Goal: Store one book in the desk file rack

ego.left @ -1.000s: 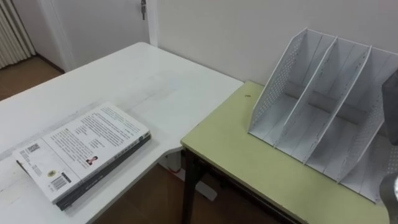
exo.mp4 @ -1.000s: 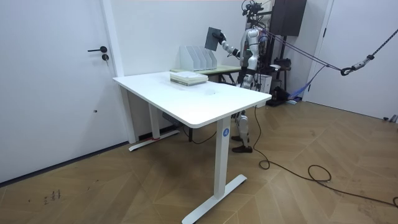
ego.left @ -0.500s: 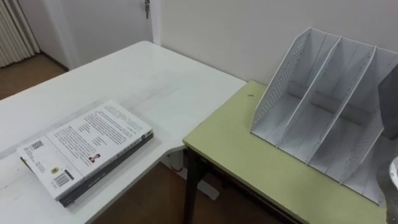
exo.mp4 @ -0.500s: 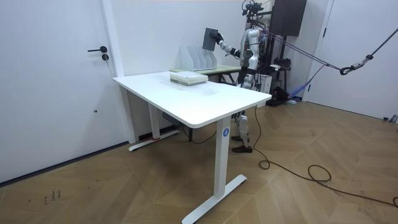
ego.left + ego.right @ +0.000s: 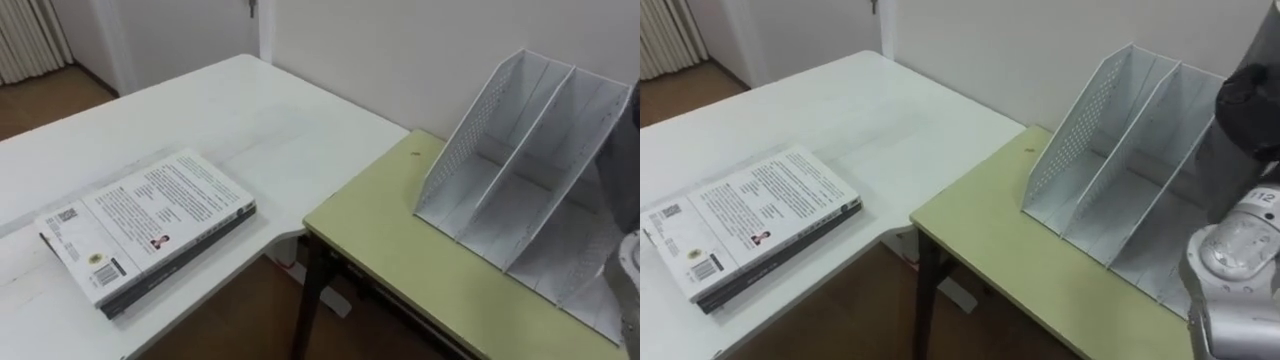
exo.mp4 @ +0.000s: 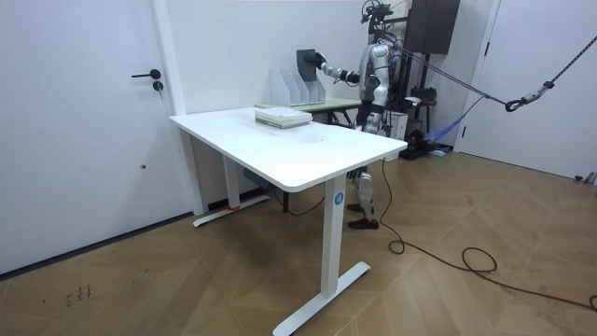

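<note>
Right hand (image 5: pixel 1252 92): fingers clamped on the near side edge of a grey book (image 5: pixel 1222 165). The book is held upright, reaching above and below the hand. Its lower part is in front of the right-hand slots of the rack (image 5: pixel 1110 150); I cannot tell whether it is inside a slot.

The rack stands on the green desk (image 5: pixel 1040 270), and its empty slots lie to the hand's left. Farther left of the hand is the white table (image 5: pixel 870 110), where a stack (image 5: pixel 750 220) of books lies flat, well apart from the hand.

Room view: the robot stands behind the desk with its arm stretched out and the book over the rack.
</note>
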Motion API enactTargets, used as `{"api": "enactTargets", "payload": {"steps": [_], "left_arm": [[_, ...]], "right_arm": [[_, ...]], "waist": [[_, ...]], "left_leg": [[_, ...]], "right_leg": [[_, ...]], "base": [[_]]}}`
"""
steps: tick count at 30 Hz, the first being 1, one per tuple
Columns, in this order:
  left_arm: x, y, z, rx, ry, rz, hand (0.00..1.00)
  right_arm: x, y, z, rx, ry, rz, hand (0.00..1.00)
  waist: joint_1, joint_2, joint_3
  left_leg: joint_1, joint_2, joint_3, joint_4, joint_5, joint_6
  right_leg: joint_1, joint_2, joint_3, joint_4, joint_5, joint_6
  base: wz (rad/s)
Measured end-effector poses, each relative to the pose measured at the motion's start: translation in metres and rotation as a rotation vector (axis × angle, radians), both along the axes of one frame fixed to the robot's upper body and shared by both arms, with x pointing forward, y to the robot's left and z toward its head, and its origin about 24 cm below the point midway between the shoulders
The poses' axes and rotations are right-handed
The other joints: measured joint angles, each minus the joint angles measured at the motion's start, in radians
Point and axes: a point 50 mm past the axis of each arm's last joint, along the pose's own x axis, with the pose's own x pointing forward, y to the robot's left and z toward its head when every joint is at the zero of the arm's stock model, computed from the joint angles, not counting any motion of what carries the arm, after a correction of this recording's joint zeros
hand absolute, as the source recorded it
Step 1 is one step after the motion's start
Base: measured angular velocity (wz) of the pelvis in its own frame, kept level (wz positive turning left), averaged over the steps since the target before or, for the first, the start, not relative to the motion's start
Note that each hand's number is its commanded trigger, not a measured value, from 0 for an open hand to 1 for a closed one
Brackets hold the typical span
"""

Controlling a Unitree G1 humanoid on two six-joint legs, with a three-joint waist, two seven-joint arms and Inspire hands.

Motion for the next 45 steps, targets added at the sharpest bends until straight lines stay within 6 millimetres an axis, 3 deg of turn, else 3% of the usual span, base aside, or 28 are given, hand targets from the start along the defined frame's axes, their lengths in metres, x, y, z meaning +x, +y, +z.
{"api": "enactTargets", "payload": {"steps": [5,12,19,23,29,30,31,39,45], "left_arm": [[0.001,-0.001,0.000,-0.002,0.003,-0.019,0.00],[0.003,0.000,0.001,0.005,0.015,-0.052,0.00],[0.005,0.002,0.002,0.012,0.019,-0.078,0.00],[0.004,0.004,0.003,0.013,0.031,-0.069,0.00],[-0.001,0.006,0.003,0.014,0.056,-0.057,0.00],[-0.003,0.007,0.003,0.015,0.063,-0.056,0.00],[-0.005,0.008,0.003,0.017,0.070,-0.056,0.00],[-0.014,0.009,0.003,0.027,0.100,-0.073,0.00],[-0.024,0.009,0.003,0.034,0.150,-0.109,0.00]], "right_arm": [[0.004,-0.006,-0.002,-0.008,0.037,-0.004,1.00],[0.006,-0.027,-0.013,-0.023,0.158,-0.028,1.00],[0.009,-0.029,-0.019,0.008,0.201,-0.010,1.00],[0.020,-0.034,-0.021,0.077,0.234,-0.029,1.00],[0.027,-0.041,-0.013,0.105,0.240,-0.057,1.00],[0.027,-0.042,-0.013,0.123,0.233,-0.056,0.85],[0.027,-0.043,-0.013,0.141,0.228,-0.055,0.00],[0.031,-0.045,-0.014,0.252,0.201,-0.068,0.00],[0.023,-0.070,-0.002,0.287,0.171,-0.131,0.00]], "waist": [[0.000,0.008,-0.0045],[0.002,0.012,-0.0039],[0.004,0.012,-0.0039],[-0.001,0.011,-0.0045],[-0.002,0.007,-0.0077],[-0.002,0.005,-0.0095],[-0.002,0.004,-0.0104],[-0.026,0.009,-0.0107],[-0.030,0.022,-0.0093]], "left_leg": [[-0.004,0.000,-0.014,0.005,0.000,0.000],[-0.002,-0.001,-0.007,0.002,0.000,0.000],[0.010,0.000,-0.007,-0.006,0.001,-0.001],[0.009,0.000,-0.009,-0.006,0.001,-0.001],[0.007,-0.003,-0.014,-0.004,0.002,0.000],[0.007,-0.003,-0.015,-0.003,0.002,0.000],[0.008,-0.003,-0.016,-0.003,0.002,0.000],[0.011,-0.007,-0.040,0.010,0.004,0.002],[0.010,-0.011,-0.042,0.001,0.006,0.005]], "right_leg": [[0.007,-0.001,-0.015,0.000,0.001,0.000],[0.013,-0.001,-0.013,-0.002,0.001,0.000],[0.015,0.000,-0.013,-0.003,0.001,0.000],[0.012,-0.001,-0.014,-0.004,0.001,0.000],[0.015,-0.003,-0.015,-0.004,0.000,0.000],[0.016,-0.003,-0.016,-0.004,0.000,0.000],[0.018,-0.003,-0.018,-0.004,0.000,0.000],[0.036,-0.009,-0.040,-0.004,0.001,0.000],[0.033,-0.012,-0.037,-0.004,0.000,0.002]], "base": [[0.09],[0.00],[0.00],[0.00],[0.01],[0.03],[0.03],[0.09],[0.00]]}}
